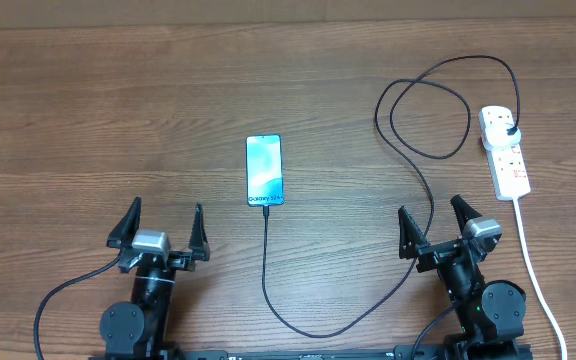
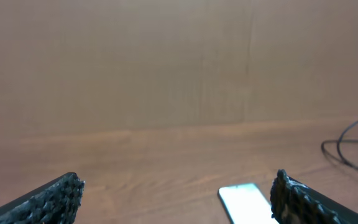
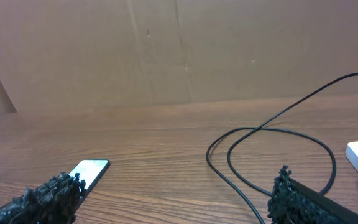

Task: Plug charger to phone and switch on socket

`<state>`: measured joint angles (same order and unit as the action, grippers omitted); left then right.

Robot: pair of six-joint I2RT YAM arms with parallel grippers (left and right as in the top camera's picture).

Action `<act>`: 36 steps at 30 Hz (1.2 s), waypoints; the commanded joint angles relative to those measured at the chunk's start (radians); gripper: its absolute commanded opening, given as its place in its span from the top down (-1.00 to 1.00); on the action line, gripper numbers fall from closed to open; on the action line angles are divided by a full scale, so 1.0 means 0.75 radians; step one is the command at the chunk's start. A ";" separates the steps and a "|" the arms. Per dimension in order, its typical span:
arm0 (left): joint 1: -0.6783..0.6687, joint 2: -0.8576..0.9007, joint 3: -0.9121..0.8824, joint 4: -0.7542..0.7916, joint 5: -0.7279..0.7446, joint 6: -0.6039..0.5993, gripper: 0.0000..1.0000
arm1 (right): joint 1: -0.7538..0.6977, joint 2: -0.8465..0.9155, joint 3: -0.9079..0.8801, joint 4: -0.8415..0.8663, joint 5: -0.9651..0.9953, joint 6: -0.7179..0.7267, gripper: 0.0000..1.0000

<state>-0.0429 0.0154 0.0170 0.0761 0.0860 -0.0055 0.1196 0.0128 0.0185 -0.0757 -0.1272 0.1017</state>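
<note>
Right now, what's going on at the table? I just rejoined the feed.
Neither arm is handling anything: the left gripper and right gripper both sit open near the front edge of the table. The phone lies flat mid-table, screen lit, and the charger cable reaches its near end, seemingly plugged in. Its white plug sits in the socket at right. Whether the socket is switched on cannot be told.

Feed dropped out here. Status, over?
Left gripper open, right gripper open, both empty. Charger runs to phone, plug in socket. On or off: unreadable. Nothing in the way.
</note>
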 commanded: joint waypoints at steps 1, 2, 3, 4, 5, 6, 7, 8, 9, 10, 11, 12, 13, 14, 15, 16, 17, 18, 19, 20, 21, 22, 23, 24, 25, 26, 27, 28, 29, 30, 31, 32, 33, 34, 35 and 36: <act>0.015 -0.017 -0.017 -0.060 -0.024 0.058 -0.99 | 0.008 -0.013 -0.014 0.005 -0.007 0.003 -1.00; 0.014 -0.017 -0.017 -0.096 -0.023 0.064 -0.99 | 0.008 -0.013 -0.014 0.005 -0.007 0.003 -1.00; 0.014 -0.017 -0.017 -0.137 -0.021 0.064 -0.99 | 0.008 -0.013 -0.014 0.005 -0.007 0.003 -1.00; 0.014 -0.017 -0.017 -0.182 -0.021 0.064 -0.99 | 0.008 -0.013 -0.014 0.005 -0.007 0.003 -1.00; 0.014 -0.017 -0.016 -0.202 -0.022 0.057 -0.99 | 0.008 -0.013 -0.014 0.005 -0.007 0.003 -1.00; 0.014 -0.017 -0.016 -0.198 -0.019 0.056 -0.99 | 0.008 -0.013 -0.014 0.005 -0.007 0.003 -0.99; 0.014 -0.017 -0.016 -0.200 -0.021 0.057 -0.99 | 0.008 -0.013 -0.014 0.005 -0.007 0.003 -1.00; 0.014 -0.017 -0.016 -0.197 -0.021 0.058 -0.99 | 0.008 -0.013 -0.014 0.005 -0.007 0.003 -1.00; 0.014 -0.017 -0.016 -0.199 -0.021 0.058 -0.99 | 0.008 -0.013 -0.014 0.005 -0.007 0.003 -1.00; 0.014 -0.017 -0.016 -0.198 -0.021 0.058 -0.99 | 0.008 -0.013 -0.014 0.005 -0.007 0.003 -1.00; 0.014 -0.017 -0.016 -0.198 -0.021 0.058 -0.99 | 0.008 -0.013 -0.014 0.005 -0.007 0.003 -1.00; 0.014 -0.017 -0.016 -0.198 -0.021 0.058 -0.99 | 0.008 -0.013 -0.014 0.005 -0.007 0.003 -0.99; 0.014 -0.016 -0.016 -0.198 -0.021 0.058 -0.99 | 0.008 -0.013 -0.014 0.005 -0.007 0.003 -0.99; 0.014 -0.016 -0.016 -0.198 -0.021 0.058 -0.98 | 0.008 -0.013 -0.014 0.005 -0.007 0.003 -1.00; 0.014 -0.015 -0.016 -0.198 -0.021 0.058 -0.99 | 0.008 -0.013 -0.014 0.005 -0.007 0.003 -1.00; 0.014 -0.015 -0.016 -0.198 -0.021 0.058 -0.99 | 0.008 -0.013 -0.014 0.005 -0.007 0.003 -0.99; 0.014 -0.015 -0.016 -0.198 -0.021 0.058 -0.99 | 0.008 -0.013 -0.014 0.005 -0.007 0.003 -0.99; 0.014 -0.015 -0.016 -0.198 -0.021 0.058 -0.99 | 0.008 -0.013 -0.014 0.005 -0.007 0.003 -1.00; 0.014 -0.015 -0.016 -0.198 -0.021 0.058 -0.99 | 0.008 -0.013 -0.014 0.005 -0.007 0.003 -1.00; 0.014 -0.015 -0.016 -0.198 -0.021 0.058 -0.99 | 0.008 -0.013 -0.014 0.005 -0.007 0.003 -1.00; 0.014 -0.015 -0.016 -0.198 -0.021 0.058 -0.99 | 0.008 -0.013 -0.014 0.005 -0.007 0.003 -1.00; 0.014 -0.015 -0.016 -0.198 -0.021 0.058 -0.99 | 0.008 -0.013 -0.014 0.005 -0.007 0.003 -0.99; 0.014 -0.015 -0.016 -0.198 -0.021 0.058 -0.99 | 0.008 -0.013 -0.014 0.005 -0.007 0.003 -1.00; 0.014 -0.015 -0.016 -0.198 -0.021 0.058 -0.99 | 0.008 -0.013 -0.014 0.005 -0.007 0.003 -1.00; 0.014 -0.015 -0.016 -0.198 -0.021 0.058 -1.00 | 0.008 -0.013 -0.014 0.005 -0.007 0.003 -1.00; 0.014 -0.015 -0.016 -0.198 -0.021 0.058 -0.99 | 0.008 -0.013 -0.014 0.005 -0.007 0.003 -1.00; 0.014 -0.015 -0.016 -0.198 -0.021 0.058 -0.99 | 0.008 -0.013 -0.014 0.005 -0.007 0.003 -1.00; 0.014 -0.015 -0.016 -0.198 -0.021 0.058 -0.99 | 0.008 -0.013 -0.014 0.005 -0.007 0.003 -1.00; 0.014 -0.015 -0.016 -0.198 -0.021 0.058 -0.99 | 0.008 -0.013 -0.014 0.005 -0.007 0.003 -1.00; 0.014 -0.015 -0.016 -0.198 -0.021 0.058 -0.99 | 0.008 -0.013 -0.014 0.005 -0.007 0.003 -1.00; 0.014 -0.015 -0.016 -0.198 -0.021 0.058 -0.99 | 0.008 -0.013 -0.014 0.005 -0.007 0.003 -1.00; 0.014 -0.015 -0.016 -0.198 -0.021 0.058 -0.99 | 0.008 -0.013 -0.014 0.005 -0.007 0.003 -1.00; 0.014 -0.015 -0.016 -0.198 -0.021 0.058 -0.99 | 0.008 -0.013 -0.014 0.005 -0.007 0.003 -1.00; 0.014 -0.015 -0.016 -0.198 -0.021 0.058 -0.99 | 0.008 -0.013 -0.014 0.005 -0.007 0.003 -1.00; 0.014 -0.015 -0.016 -0.198 -0.021 0.058 -0.99 | 0.008 -0.013 -0.014 0.005 -0.007 0.003 -1.00; 0.014 -0.015 -0.016 -0.198 -0.021 0.058 -0.99 | 0.008 -0.013 -0.014 0.005 -0.007 0.003 -1.00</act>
<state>-0.0429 0.0139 0.0090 -0.0704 0.0772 0.0265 0.1196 0.0128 0.0185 -0.0753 -0.1272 0.1017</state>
